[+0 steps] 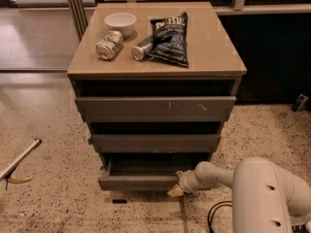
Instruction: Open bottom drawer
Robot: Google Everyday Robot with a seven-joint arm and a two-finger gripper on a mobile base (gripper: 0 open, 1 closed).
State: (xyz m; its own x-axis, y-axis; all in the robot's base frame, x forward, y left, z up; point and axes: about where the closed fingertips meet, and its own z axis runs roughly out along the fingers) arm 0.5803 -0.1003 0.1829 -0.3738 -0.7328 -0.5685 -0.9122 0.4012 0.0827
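**A:** One drawer is asked for: the dark grey, handleless bottom drawer (138, 181). Where is it found, and how far out is it?

**B:** It is seen lowest in the stack, just above the floor. It is drawn partly out, so a strip of its shallow grey interior is exposed behind the plain front. Some of the task can be judged done, but a full opening is not yet shown.

**A:** And the pale two-finger gripper (178, 187)?

**B:** It is placed against the right part of that drawer's front, at the lip, and is carried by the white rounded arm (262, 193) reaching in from the lower right. Contact seems likely, though the view there is dim. Whether the gripper is closed on the edge cannot be told.

**A:** What is left to do?

**B:** A further outward pull would be needed, judged from how little interior is uncovered.

**A:** And around it?

**B:** The mid-sized grey drawer front (155, 142) sits directly above, and the largest grey front with pale scratches (155, 108) above that. On the tan cabinet top (214, 52) a small white bowl (120, 22), two tipped metal cans (109, 44) and a dark blue chip bag (170, 38) are laid. Speckled terrazzo floor (53, 198) is spread beneath.
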